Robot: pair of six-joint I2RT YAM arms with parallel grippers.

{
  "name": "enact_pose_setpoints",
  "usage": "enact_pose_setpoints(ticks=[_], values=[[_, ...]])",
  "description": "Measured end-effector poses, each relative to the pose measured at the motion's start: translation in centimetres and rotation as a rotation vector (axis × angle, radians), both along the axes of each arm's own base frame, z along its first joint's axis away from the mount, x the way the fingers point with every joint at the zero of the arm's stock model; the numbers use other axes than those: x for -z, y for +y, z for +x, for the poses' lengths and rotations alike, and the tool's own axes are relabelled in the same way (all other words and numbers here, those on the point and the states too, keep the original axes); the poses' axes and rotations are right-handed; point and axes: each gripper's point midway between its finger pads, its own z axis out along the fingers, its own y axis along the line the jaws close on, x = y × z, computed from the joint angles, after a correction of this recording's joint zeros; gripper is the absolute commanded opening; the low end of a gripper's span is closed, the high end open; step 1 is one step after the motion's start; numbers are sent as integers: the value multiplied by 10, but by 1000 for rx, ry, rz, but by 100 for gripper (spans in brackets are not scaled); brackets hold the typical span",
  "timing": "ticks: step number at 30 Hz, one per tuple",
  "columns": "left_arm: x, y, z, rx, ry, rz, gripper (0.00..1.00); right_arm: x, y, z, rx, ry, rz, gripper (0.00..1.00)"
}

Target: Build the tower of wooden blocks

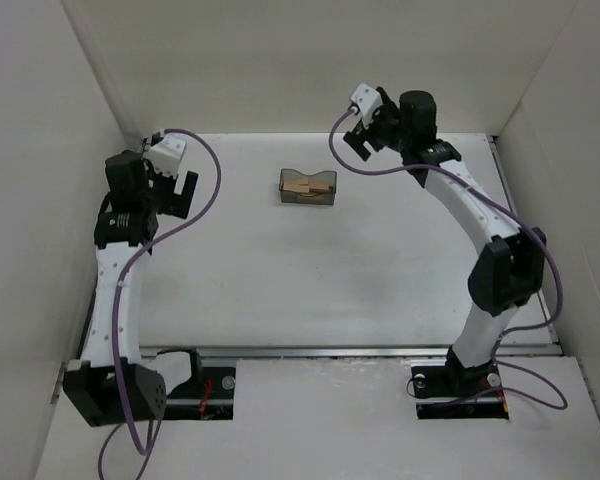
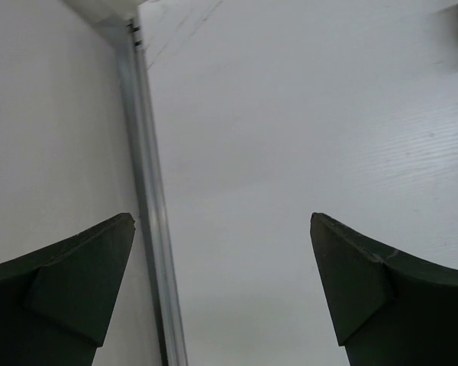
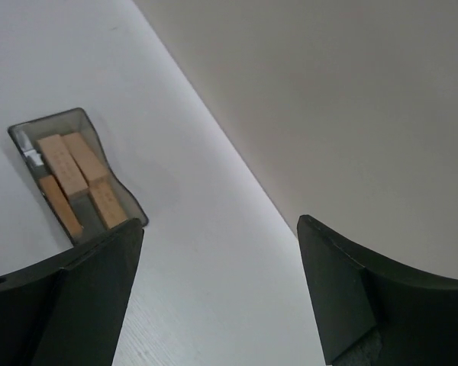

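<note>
I see the wood blocks (image 1: pixel 310 183) lying in the grey bin (image 1: pixel 290 196) at the far middle of the table — left gripper (image 1: pixel 178 198) and right gripper (image 1: pixel 363 140) flank it.

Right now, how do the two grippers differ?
The left gripper hangs by the left wall, the right gripper by the far wall. The right gripper's camera shows the grey bin of wood blocks; the left gripper's shows table and left wall. Both are open and empty.

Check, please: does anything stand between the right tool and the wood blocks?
Nothing visible stands between the right tool and the wood blocks. They lie inside the grey bin, so reaching from above seems best.
</note>
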Motion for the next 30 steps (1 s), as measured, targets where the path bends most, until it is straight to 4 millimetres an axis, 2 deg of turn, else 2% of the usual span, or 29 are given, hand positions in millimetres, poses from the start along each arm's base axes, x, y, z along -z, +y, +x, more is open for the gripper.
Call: enact_pose_setpoints(ticks=[3, 8, 11, 14, 16, 19, 24, 25, 30], values=[[4, -18, 26, 87, 51, -52, 100, 39, 28, 22, -104, 80, 3, 81], [35, -43, 64, 133, 177, -38, 99, 120, 56, 45, -200, 239, -5, 81], [59, -48, 79, 88, 249, 46, 99, 161, 65, 49, -241, 330, -6, 81], [73, -45, 90, 29, 282, 105, 100, 189, 71, 54, -248, 399, 4, 81], [74, -35, 94, -36, 271, 130, 100, 198, 73, 58, -241, 431, 7, 80], [62, -20, 102, -131, 213, 151, 100, 205, 73, 58, -219, 455, 1, 79], [42, -2, 118, -255, 125, 173, 90, 200, 80, 61, -171, 439, -29, 71], [42, 0, 122, -274, 119, 178, 90, 199, 82, 62, -160, 431, -38, 71], [58, 6, 135, -329, 145, 198, 90, 203, 90, 59, -132, 397, -130, 55]])
